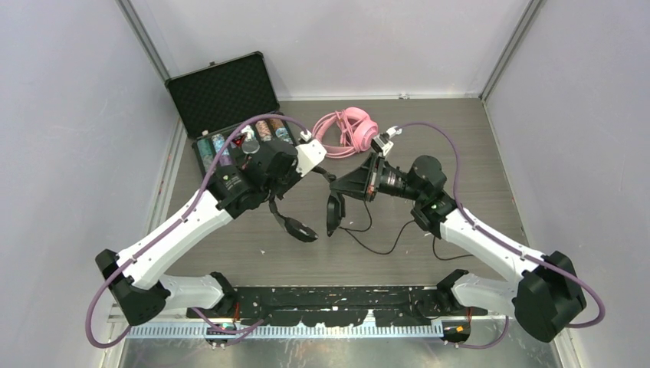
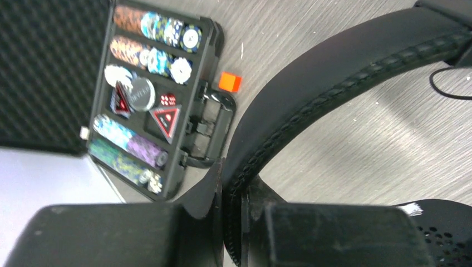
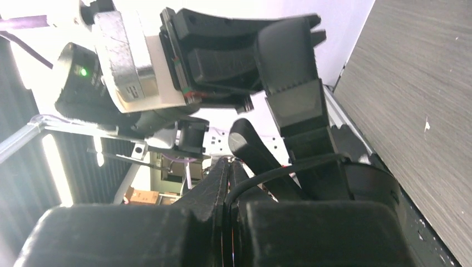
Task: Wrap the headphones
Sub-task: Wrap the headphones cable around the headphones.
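The black headphones [image 1: 334, 208] hang lifted over the table's middle, their ear cups low. My left gripper [image 1: 283, 175] is shut on the padded headband [image 2: 334, 83]; in the left wrist view the fingers [image 2: 209, 192] pinch the band, with an ear cup [image 2: 445, 228] at the lower right. My right gripper [image 1: 338, 187] sits just right of it, shut on the thin black cable [image 3: 278, 171], which trails onto the table [image 1: 383, 249]. The pink headphones [image 1: 357, 126] lie at the back with their pink cable [image 1: 328, 130] looped beside them.
An open black case [image 1: 222, 90] with rows of poker chips [image 2: 142, 94] stands at the back left. A small orange cube [image 2: 229, 82] lies beside it. Walls close the table on the left, back and right.
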